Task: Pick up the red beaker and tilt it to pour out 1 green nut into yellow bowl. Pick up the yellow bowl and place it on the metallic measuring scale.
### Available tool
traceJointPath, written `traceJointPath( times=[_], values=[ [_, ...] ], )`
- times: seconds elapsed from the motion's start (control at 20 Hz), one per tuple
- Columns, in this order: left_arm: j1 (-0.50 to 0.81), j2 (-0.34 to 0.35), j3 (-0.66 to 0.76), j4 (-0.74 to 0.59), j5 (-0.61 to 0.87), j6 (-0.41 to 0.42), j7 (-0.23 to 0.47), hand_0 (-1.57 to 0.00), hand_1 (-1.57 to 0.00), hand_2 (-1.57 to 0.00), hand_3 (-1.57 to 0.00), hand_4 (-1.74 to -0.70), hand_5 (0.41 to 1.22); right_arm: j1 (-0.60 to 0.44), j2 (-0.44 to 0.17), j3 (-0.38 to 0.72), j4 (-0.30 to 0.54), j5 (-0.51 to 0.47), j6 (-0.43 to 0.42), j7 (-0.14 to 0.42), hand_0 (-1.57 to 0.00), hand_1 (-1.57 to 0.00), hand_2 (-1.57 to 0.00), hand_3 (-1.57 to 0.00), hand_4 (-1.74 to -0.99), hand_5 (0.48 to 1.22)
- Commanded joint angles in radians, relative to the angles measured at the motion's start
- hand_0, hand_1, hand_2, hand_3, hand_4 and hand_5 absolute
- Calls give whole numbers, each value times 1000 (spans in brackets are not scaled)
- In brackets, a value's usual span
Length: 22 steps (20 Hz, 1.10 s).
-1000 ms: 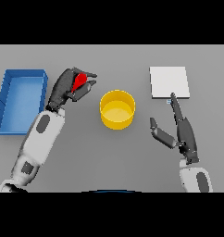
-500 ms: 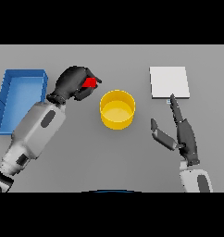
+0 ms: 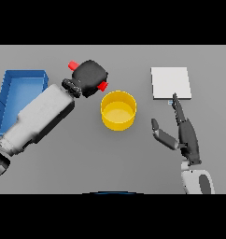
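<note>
Since half a second ago the left hand (image 3: pixel 90 77) has travelled right and a little up, and the red beaker (image 3: pixel 102 86) in it has turned over on its side: earlier only a red patch showed at the front of the fist, whereas now red pokes out at two ends — one bit at the hand's upper left, another at its lower right. That lower-right end sits just above the rim of the yellow bowl (image 3: pixel 118 110), near its upper-left edge. Dark fingers are curled tightly round the beaker, hiding most of it. Behind the hand, the white and grey forearm slants down to the lower left, crossing in front of the blue tray (image 3: pixel 21 80), and it looks larger and closer than before.

No green nut can be made out, either at the beaker or inside the bowl, whose floor shows plain yellow.

Over on the other side the right hand (image 3: pixel 184 133) sits where it was — fingers straight and pointing up toward the metallic measuring scale (image 3: pixel 170 82), the longest fingertip just reaching the plate's lower edge, thumb spread out to the left, nothing held. Bowl and scale both rest on the grey table (image 3: pixel 63 172), well apart and unmoved.
</note>
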Motion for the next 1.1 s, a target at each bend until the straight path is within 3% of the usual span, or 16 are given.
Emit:
traceJointPath(
  times=[0.0, 0.45, 0.7, 1.05],
  values=[
    [-22, -8, -31, 8, -17, -26, 0, -1571, -1571, -1571, -1571, -1656, 1212, 9, 4, 0, 0, 4, -8, -10, 1, 1, 1, 1, -1245, 679],
    [-199, -45, -259, 122, -127, -142, -37, -1571, -1571, -1571, -1571, -1728, 1220, 3, 23, 9, 21, 25, -29, -28, 1, 1, 1, 1, -1191, 649],
    [-254, -50, -382, 160, -198, -114, -87, -1571, -1571, -1571, -1571, -1735, 1221, 6, 23, 4, 9, 18, -32, -18, 1, 1, 1, 1, -1179, 627],
    [-347, -95, -547, 215, -300, -89, -94, -1571, -1571, -1571, -1571, -1733, 1221, 1, 22, 13, 5, 49, -46, -7, 1, 1, 1, 1, -1157, 629]
  ],
)
